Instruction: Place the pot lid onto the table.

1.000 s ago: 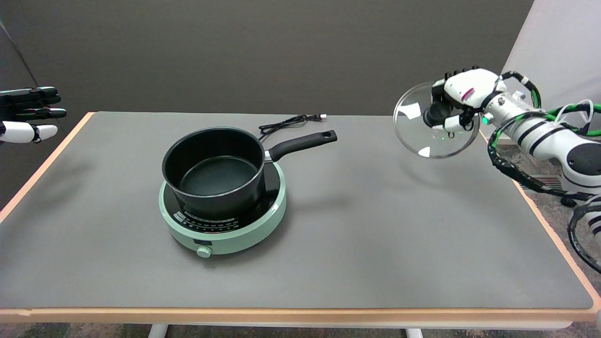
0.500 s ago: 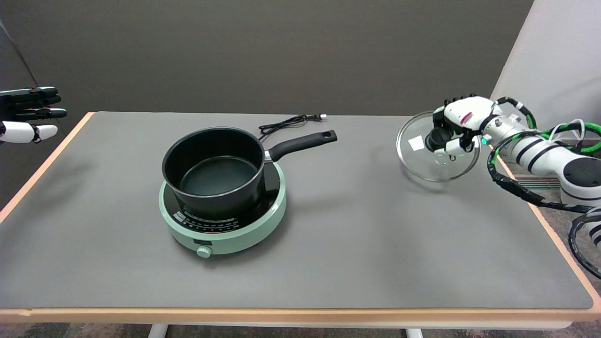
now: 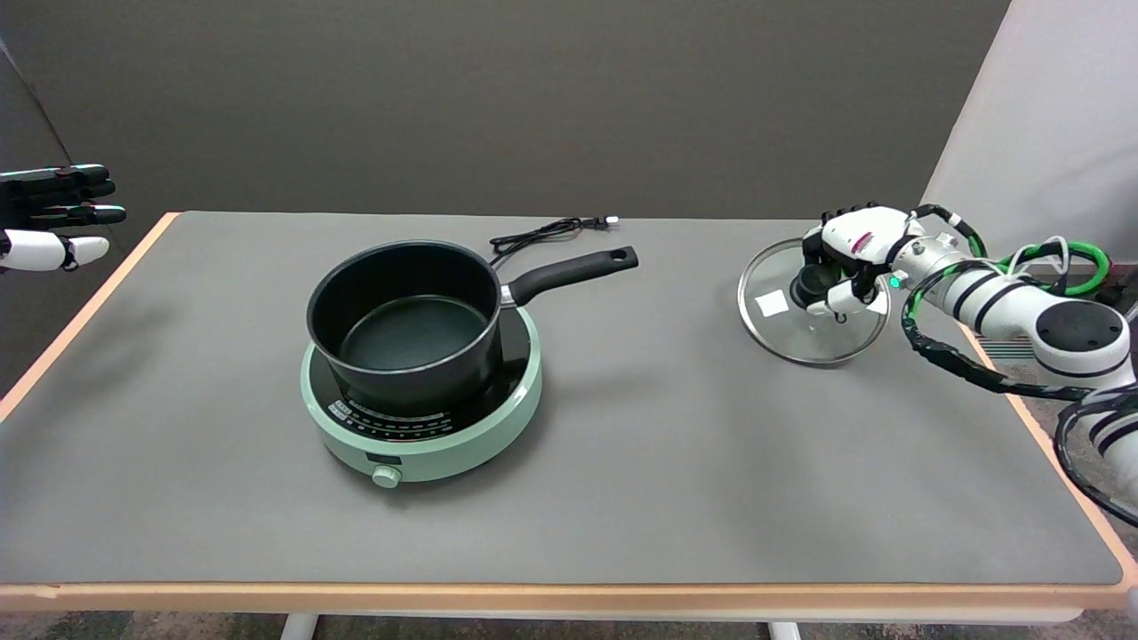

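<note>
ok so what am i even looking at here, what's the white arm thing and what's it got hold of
This is one picture from a camera above the near side of a table, looking down and across it. The white arm coming in from the right belongs to a robot that a person steers remotely. It ends in a black-and-white hand, the right hand, whose fingers grip the black knob of a glass pot lid. The lid sits low at the table's far right, nearly flat; whether it fully rests on the surface I cannot tell. In the middle stands a black pot with a long handle, on a pale green hot plate; a black cord lies behind it. The other hand at the upper left hangs idle in the air.
</note>
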{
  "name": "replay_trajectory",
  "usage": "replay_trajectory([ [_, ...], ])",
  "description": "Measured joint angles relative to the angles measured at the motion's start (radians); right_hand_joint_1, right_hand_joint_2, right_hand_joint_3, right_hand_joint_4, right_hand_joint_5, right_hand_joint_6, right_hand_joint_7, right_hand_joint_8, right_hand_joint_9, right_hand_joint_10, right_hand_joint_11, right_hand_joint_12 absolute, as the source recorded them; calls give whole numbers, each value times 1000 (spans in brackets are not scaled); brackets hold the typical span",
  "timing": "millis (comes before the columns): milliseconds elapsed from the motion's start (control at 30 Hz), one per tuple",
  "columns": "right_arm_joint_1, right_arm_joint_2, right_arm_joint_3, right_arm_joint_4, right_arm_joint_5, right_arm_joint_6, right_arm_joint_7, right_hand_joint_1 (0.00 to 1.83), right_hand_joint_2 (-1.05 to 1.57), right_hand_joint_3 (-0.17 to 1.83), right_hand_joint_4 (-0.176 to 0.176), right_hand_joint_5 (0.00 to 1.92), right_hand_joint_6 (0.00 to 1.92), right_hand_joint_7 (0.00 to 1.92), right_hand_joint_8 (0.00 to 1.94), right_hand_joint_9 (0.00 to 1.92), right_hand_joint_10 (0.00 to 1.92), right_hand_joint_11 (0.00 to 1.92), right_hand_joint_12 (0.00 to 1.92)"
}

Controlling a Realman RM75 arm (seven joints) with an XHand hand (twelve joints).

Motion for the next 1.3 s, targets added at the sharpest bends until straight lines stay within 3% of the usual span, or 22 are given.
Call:
replay_trajectory([
  [500,107,0,-97,-89,5,-5,0,1212,1068,258,-100,713,1308,963,1213,869,1447,679,1428],
  [1233,348,-27,-378,-216,62,-39,0,1211,1080,239,-101,708,1310,960,1213,859,1451,649,1464],
  [1300,366,-30,-402,-233,66,-45,0,1203,1100,205,-83,700,1331,950,1197,851,1387,600,1536],
])
